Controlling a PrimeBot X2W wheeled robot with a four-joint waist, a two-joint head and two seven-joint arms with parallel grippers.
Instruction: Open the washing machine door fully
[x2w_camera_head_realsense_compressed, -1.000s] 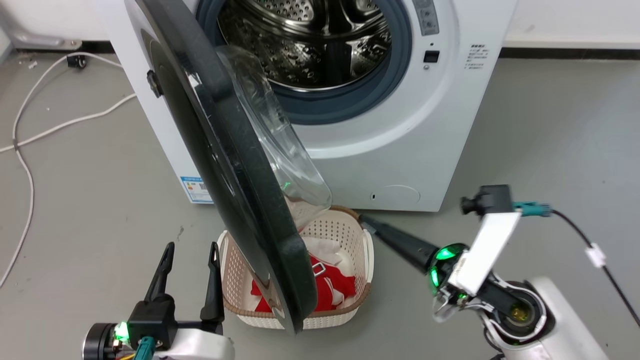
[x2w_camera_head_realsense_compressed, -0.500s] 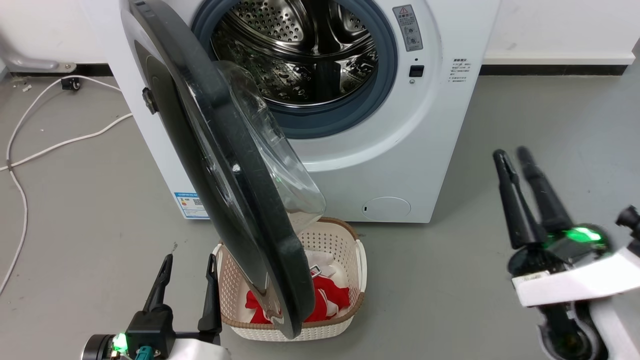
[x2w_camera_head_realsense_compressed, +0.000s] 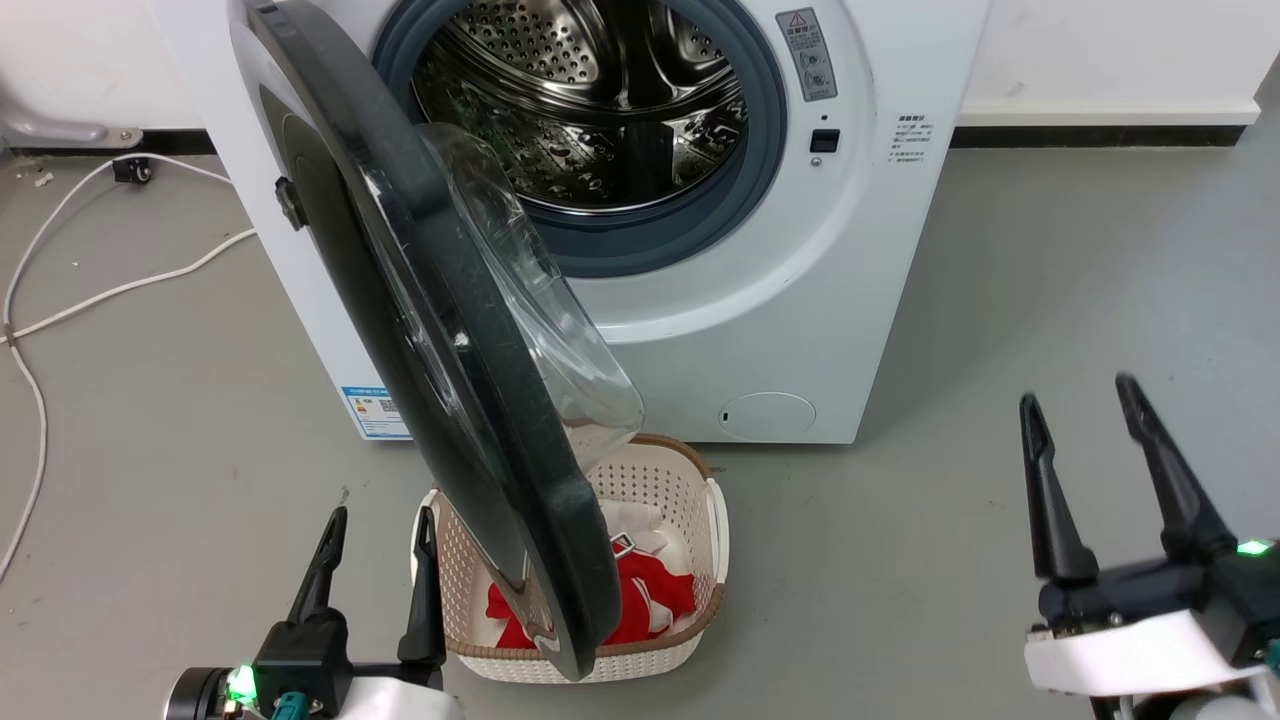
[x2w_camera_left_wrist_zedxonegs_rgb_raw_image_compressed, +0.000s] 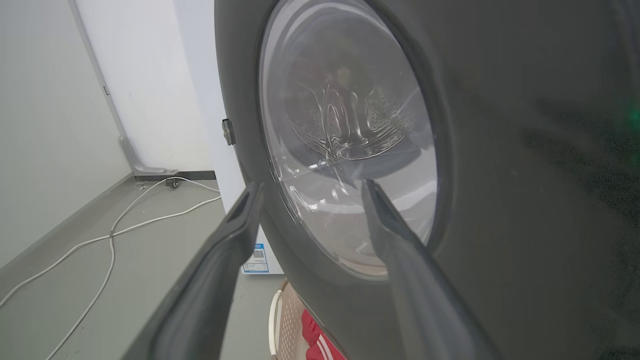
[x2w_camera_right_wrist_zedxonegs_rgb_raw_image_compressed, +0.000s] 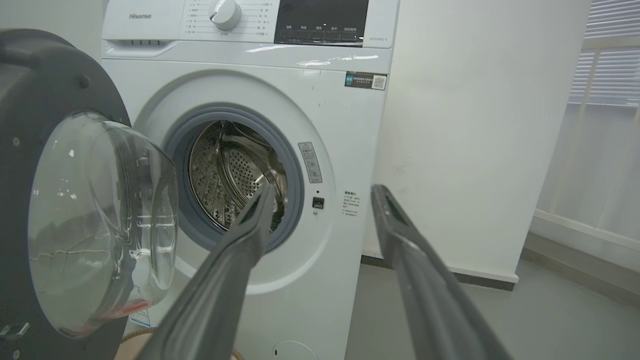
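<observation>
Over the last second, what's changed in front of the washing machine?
The right end effector pulled back from beside the basket to the lower right, swung upright and opened, holding nothing. The washing machine door and left end effector stayed put; the camera shifted slightly.

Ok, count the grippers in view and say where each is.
2. The left gripper sits low on the left, open, beside the laundry basket; the right gripper is low on the right, open, over the floor.

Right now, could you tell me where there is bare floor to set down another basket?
Bare floor lies between the basket, the machine and the right gripper. More lies left of the door, out to the cable. Crowded under the door: basket and left gripper.
</observation>
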